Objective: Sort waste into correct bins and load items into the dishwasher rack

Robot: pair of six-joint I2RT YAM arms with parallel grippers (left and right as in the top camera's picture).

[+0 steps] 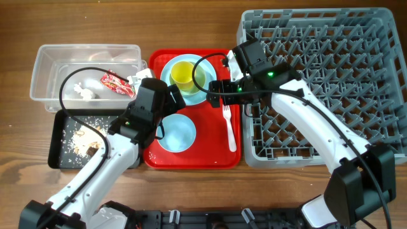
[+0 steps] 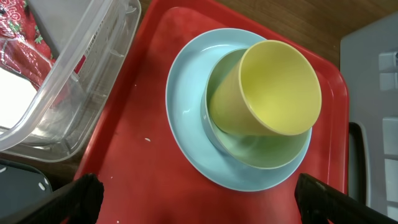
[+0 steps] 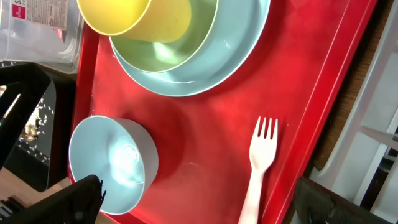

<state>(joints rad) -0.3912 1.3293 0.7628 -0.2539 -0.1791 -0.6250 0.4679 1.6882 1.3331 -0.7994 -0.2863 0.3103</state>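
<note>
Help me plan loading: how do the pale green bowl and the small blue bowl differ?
The pale green bowl sits on the light blue plate; the small blue bowl stands directly on the red tray. The green bowl holds the tilted yellow cup; the blue bowl is empty. Both stand upright on that tray.

Red tray (image 1: 208, 151) on a wooden table (image 1: 191, 25)
The rectangular, round-cornered tray lies flat mid-table; the brown wood grain runs left to right.
</note>
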